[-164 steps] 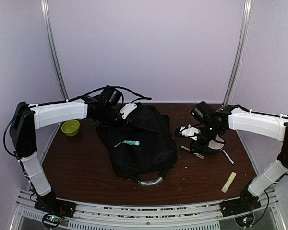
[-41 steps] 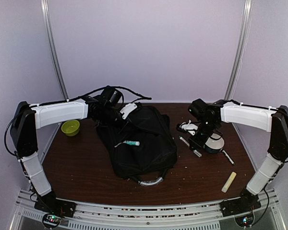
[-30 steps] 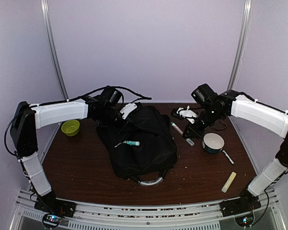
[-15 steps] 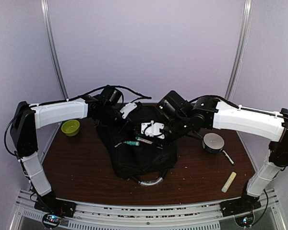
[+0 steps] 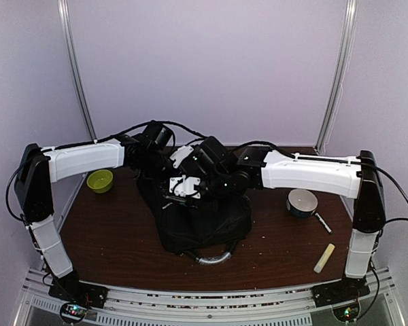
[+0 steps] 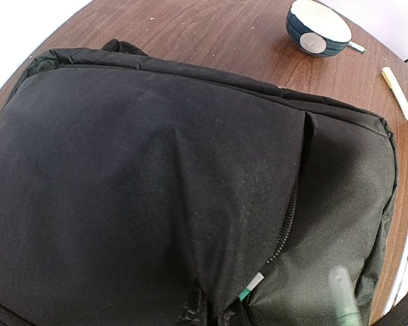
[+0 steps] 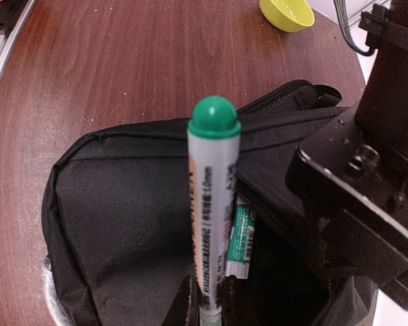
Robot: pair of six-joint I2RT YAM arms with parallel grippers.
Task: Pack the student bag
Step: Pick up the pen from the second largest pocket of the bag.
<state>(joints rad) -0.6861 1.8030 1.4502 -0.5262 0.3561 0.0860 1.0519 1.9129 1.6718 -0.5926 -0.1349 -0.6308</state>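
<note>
- Transfer stage: right pincer point(image 5: 185, 187) now hangs over the bag point(image 5: 207, 221); a second ago it was beside the dark bowl point(image 5: 302, 202) at the right of the table point(image 5: 109, 238).
- Grip: its jaws are closed on a green-capped marker point(image 7: 213, 197), with the cap pointing away from the wrist and the body above the bag's open zip pocket.
- Pocket: a second, green-labelled marker point(image 7: 239, 241) already lies in the opening, just beside the held one in the right wrist view.
- Left pincer point(image 5: 164, 166): unmoved and closed near the bag's middle, apparently pinching the fabric to keep the pocket mouth up.
- Bag: mid-table, lying flat, grey handle point(image 5: 214, 257) toward the arms; its position is unchanged.
- Meaning: the carry looks done; insertion and release remain. A pen point(image 5: 323, 223) and a yellow stick point(image 5: 324, 257) lie on the table at the right, so packing is judged partway.
</note>
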